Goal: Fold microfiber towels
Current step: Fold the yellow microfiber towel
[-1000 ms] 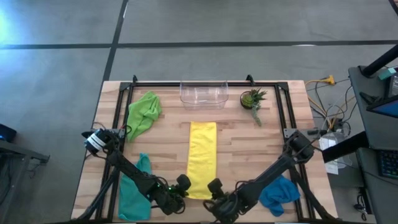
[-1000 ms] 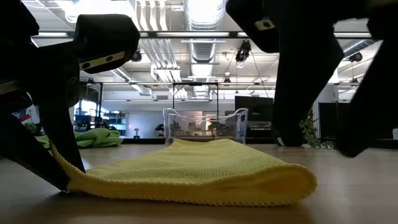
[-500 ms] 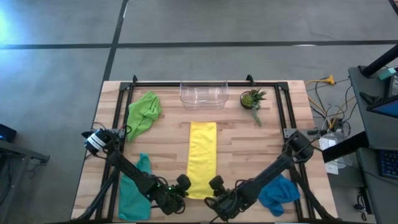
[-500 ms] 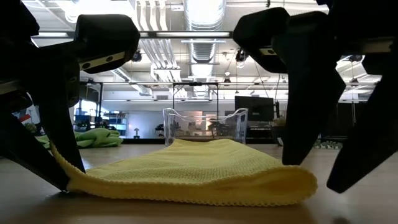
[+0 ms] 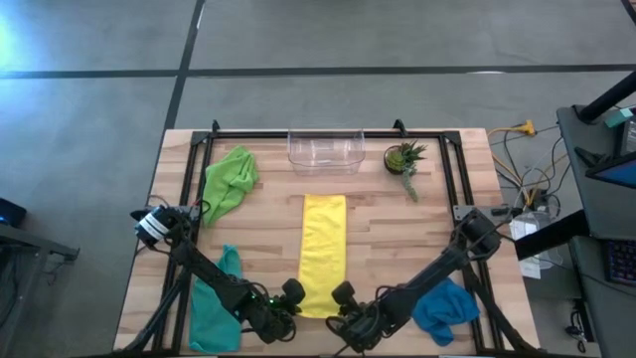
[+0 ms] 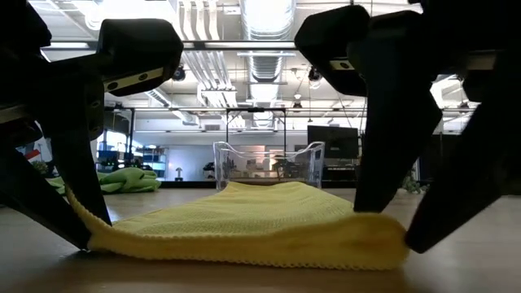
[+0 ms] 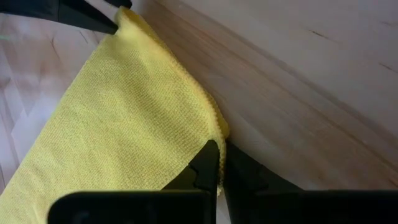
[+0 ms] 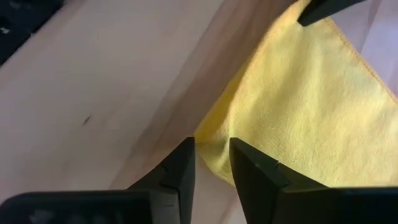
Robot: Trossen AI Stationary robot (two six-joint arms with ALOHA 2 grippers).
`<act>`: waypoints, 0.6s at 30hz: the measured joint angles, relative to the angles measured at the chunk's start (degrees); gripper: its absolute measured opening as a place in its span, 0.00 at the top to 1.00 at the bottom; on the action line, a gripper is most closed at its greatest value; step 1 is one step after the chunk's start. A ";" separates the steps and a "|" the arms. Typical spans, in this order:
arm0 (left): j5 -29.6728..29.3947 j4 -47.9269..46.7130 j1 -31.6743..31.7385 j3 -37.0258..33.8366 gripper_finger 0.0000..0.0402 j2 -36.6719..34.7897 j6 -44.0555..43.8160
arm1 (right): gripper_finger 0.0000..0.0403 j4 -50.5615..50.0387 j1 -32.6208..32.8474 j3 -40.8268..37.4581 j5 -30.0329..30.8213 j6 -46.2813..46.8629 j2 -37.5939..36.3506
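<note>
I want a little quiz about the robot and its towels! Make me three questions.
1. True or false: the yellow towel lies between the two grippers.
2. Which towel lies nearest the plant? A) green B) yellow C) teal
3. Fill in: the left gripper is shut on the yellow towel's ____.

Key: 1 true. 2 B. 3 corner. The right gripper straddles the other near corner, its fingers not yet closed. The green towel and teal towel lie on the left, the blue towel on the right.
</note>
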 joint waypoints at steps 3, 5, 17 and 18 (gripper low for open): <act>-0.06 0.02 0.00 0.00 1.00 0.00 -0.02 | 0.79 -0.01 -0.67 -0.44 -0.02 -0.08 0.00; -0.09 0.02 0.00 0.00 1.00 0.00 0.00 | 0.82 -0.03 -1.06 -0.60 -0.38 -0.08 0.00; 0.11 -0.10 0.04 -0.06 1.00 -0.90 0.00 | 0.98 0.02 -1.76 -0.67 -4.44 0.35 0.00; 0.08 -0.43 0.04 -0.11 1.00 -1.32 0.00 | 0.98 -0.12 -1.66 -0.67 -4.43 0.77 -0.13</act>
